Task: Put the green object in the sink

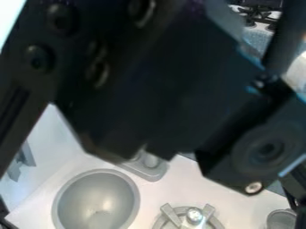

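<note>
The black gripper point(161, 98) and the arm's dark wrist parts loom very close across the upper and middle area of the camera view. Beneath their lower edge is a grey fitting point(152, 172), partly covered by the black body. A round grey basin point(95, 201) lies at the lower left, below the arm. At the bottom centre is a grey burner point(168, 220) with raised prongs and a shiny middle. I cannot tell whether the gripper holds anything.
The white worktop point(233, 203) runs between the basin and the right side. A small grey round part point(281, 220) sits at the lower right corner. Another grey piece point(21, 162) stands at the left edge, and dark items point(257, 15) are at the top right.
</note>
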